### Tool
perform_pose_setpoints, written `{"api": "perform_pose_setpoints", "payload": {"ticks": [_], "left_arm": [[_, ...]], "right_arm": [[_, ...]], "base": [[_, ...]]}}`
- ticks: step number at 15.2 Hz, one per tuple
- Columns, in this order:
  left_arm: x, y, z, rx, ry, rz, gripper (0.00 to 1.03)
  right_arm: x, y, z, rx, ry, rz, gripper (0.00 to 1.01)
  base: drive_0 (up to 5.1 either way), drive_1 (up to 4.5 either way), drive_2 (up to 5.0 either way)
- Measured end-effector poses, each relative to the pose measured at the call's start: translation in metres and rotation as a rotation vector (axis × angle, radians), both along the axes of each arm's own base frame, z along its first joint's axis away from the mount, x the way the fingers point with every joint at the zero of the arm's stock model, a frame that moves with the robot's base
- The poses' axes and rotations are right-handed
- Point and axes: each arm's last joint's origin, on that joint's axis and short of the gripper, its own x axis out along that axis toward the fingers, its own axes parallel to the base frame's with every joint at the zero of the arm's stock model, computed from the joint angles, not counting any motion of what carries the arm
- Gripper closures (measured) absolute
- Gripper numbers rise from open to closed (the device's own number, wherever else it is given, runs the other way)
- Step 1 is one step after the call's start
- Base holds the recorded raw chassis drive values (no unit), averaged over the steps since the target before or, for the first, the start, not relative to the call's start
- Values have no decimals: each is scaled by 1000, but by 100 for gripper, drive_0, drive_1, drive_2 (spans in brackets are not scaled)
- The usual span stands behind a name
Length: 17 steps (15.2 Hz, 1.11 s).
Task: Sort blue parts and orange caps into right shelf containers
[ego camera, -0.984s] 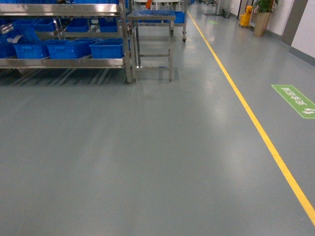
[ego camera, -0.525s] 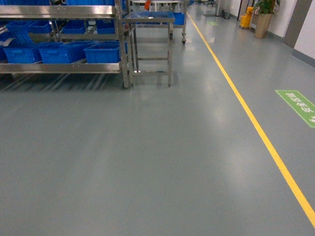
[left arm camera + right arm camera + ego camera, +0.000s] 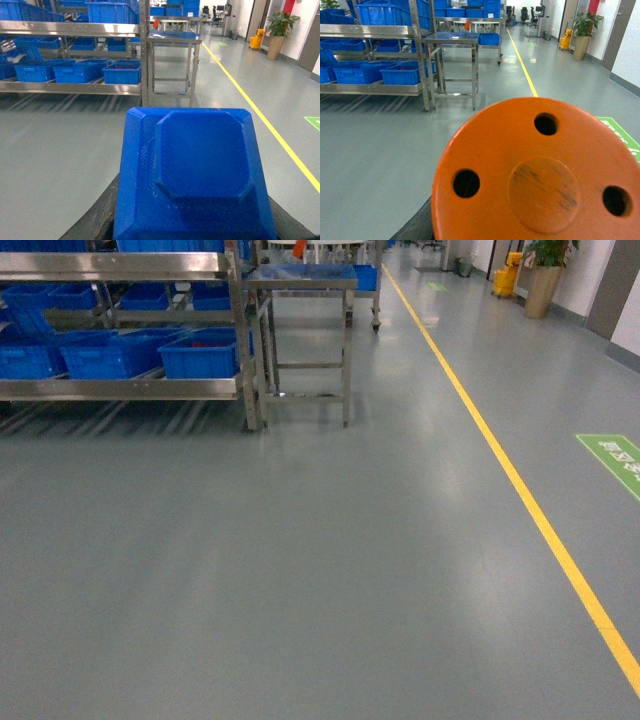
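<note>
A blue part [image 3: 195,175], a faceted block with a raised octagonal face, fills the lower left wrist view. My left gripper [image 3: 192,236] is shut on it, and its black fingers [image 3: 95,220] show at both sides. An orange cap [image 3: 540,175], a round disc with three holes, fills the lower right wrist view with my right gripper [image 3: 535,236] shut on it. One dark finger [image 3: 415,227] shows at its left. The right shelf containers [image 3: 200,352] are blue crates on a steel rack [image 3: 120,388] at the head view's upper left, far ahead across the floor. Neither gripper shows in the head view.
A small steel table [image 3: 300,280] stands just right of the rack. A yellow floor line [image 3: 520,490] runs down the aisle on the right, with a green floor sign [image 3: 615,455] beyond it. A potted plant [image 3: 545,285] and a yellow bucket [image 3: 507,275] stand far back right.
The head view has advanced over the floor. The rack and table have slid left and lower in the view, and the green sign has moved right and down.
</note>
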Motion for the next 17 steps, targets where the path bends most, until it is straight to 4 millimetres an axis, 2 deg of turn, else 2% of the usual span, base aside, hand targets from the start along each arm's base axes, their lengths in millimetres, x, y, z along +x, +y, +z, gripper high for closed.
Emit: {"api": "perform_pose_setpoints", "payload": {"ticks": [17], "left_arm": [[0,0,0,0,-2,0,59]], "right_arm": [[0,0,0,0,-4,0,57]], "base": [[-2,414,-419]]}}
